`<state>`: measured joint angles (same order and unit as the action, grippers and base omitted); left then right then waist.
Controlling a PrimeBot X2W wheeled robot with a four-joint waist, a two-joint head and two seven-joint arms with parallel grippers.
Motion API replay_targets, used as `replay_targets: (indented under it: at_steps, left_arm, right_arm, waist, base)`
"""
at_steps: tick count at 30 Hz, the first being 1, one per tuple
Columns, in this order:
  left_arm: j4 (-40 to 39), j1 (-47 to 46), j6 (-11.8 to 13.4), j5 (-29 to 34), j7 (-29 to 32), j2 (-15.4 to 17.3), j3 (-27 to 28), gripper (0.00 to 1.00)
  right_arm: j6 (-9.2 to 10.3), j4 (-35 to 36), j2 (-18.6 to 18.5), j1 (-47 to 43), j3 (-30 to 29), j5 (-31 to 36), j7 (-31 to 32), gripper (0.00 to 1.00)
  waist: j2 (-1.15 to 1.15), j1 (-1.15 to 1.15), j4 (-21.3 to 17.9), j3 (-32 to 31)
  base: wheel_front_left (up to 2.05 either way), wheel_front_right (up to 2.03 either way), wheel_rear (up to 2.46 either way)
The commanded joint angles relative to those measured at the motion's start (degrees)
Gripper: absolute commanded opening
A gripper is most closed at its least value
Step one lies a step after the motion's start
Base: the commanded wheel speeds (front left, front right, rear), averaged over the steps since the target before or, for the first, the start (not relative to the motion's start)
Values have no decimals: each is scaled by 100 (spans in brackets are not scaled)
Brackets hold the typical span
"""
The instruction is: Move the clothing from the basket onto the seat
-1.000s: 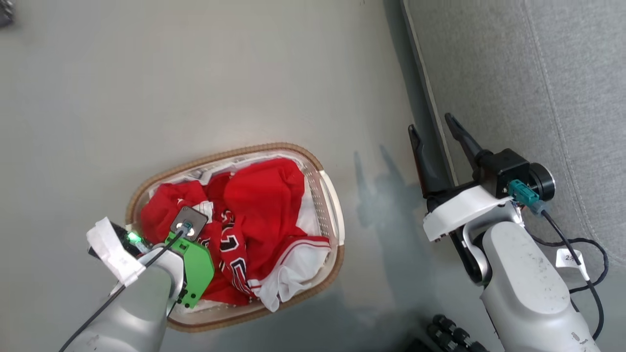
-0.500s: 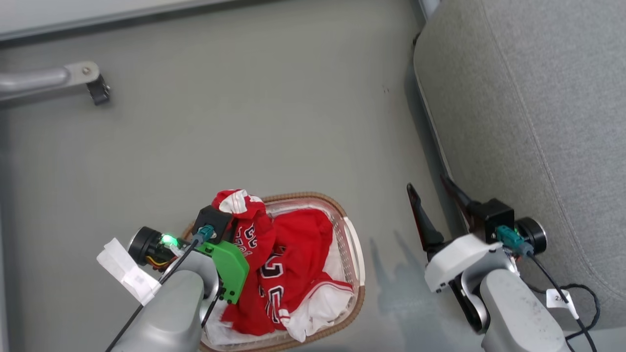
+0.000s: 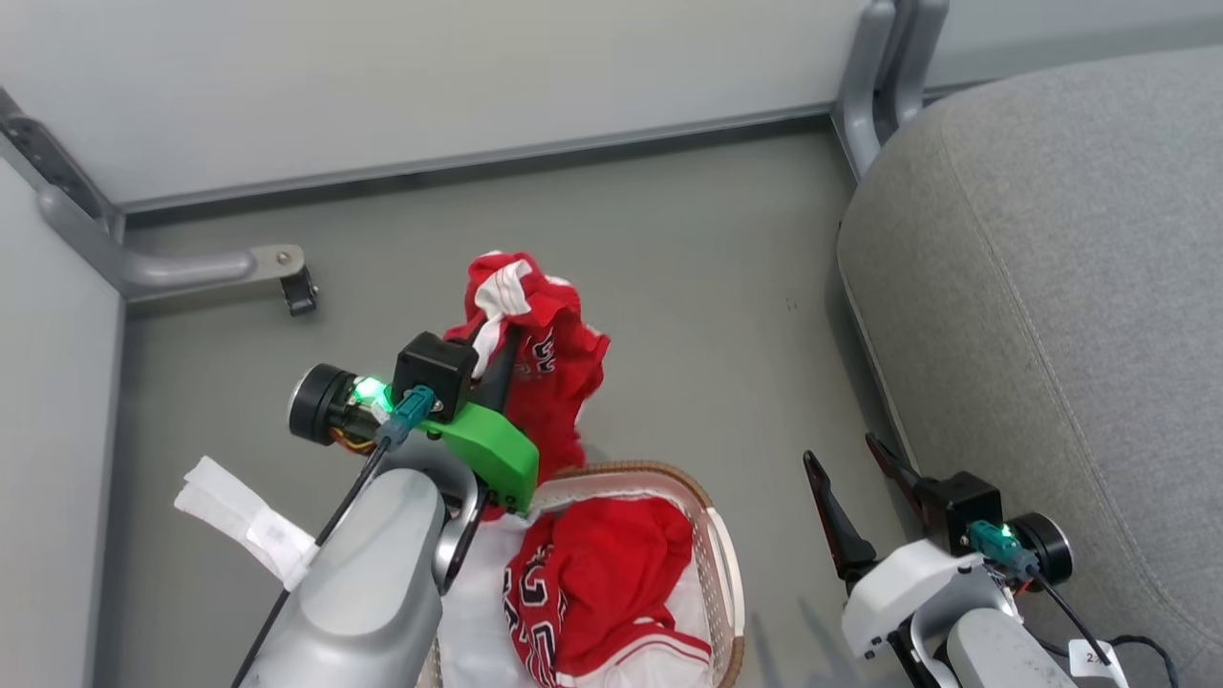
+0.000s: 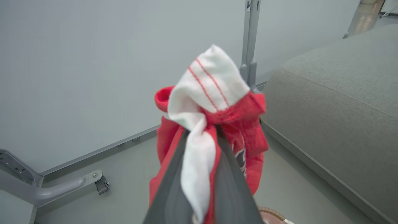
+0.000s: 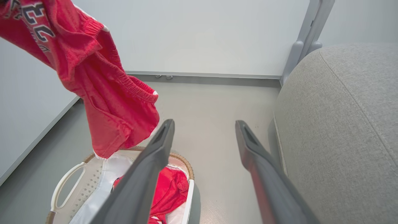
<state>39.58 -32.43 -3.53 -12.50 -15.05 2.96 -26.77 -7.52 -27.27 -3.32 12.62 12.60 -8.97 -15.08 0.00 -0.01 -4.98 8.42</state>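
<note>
My left gripper (image 3: 504,330) is shut on a red jersey (image 3: 549,368) with white striped trim, holding it in the air above the basket (image 3: 726,564); the left wrist view shows the white trim (image 4: 205,93) bunched between the fingers. The jersey (image 5: 102,90) hangs with its lower end just over the basket (image 5: 63,186). A second red jersey (image 3: 597,583) with lettering and white cloth lies in the basket. My right gripper (image 3: 846,468) stands open and empty beside the grey seat (image 3: 1051,315), to the basket's right.
A pale wall and its baseboard run across the back. A grey metal leg with a caster (image 3: 296,287) stands at the left, and a grey post (image 3: 884,76) rises at the seat's far corner. Open grey floor (image 3: 707,315) lies between basket and seat.
My left gripper has risen out of the basket, lifting a red jersey clear of the pile. The head camera has tilted up, so the basket sits lower in view. The right gripper stays open.
</note>
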Motion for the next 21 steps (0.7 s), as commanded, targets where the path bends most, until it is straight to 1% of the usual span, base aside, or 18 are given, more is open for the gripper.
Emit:
replay_targets:
  at_steps: [1, 6, 10, 17, 21]
  left_arm:
    - [-192, 75, 50, -77, -19, 1, -24, 0]
    - [-975, -20, 253, -468, -18, 3, -172, 0]
    - [-1399, -197, 405, -690, -12, 3, -299, 0]
    - [-1625, -402, 574, -974, -12, 1, -668, 0]
    - [-1680, -463, 659, -1083, -11, 5, -851, 0]
  right_arm:
    - [6, 7, -43, -113, 3, -22, -13, 100]
    - [6, -8, -48, -311, 16, 37, -13, 100]
    - [6, -9, -42, -416, 42, 39, -13, 100]
    - [6, 91, -26, -354, 186, 6, -13, 100]
    - [6, 395, 3, -171, 536, -158, -13, 100]
  waist:
    - [0, 1, 152, -299]
    - [0, 1, 206, -531]
    - [0, 1, 221, -604]
    - [0, 1, 226, -628]
    - [0, 1, 230, -588]
  base:
    - [0, 0, 0]
    - [0, 0, 0]
    - [0, 0, 0]
    - [0, 0, 0]
    - [0, 0, 0]
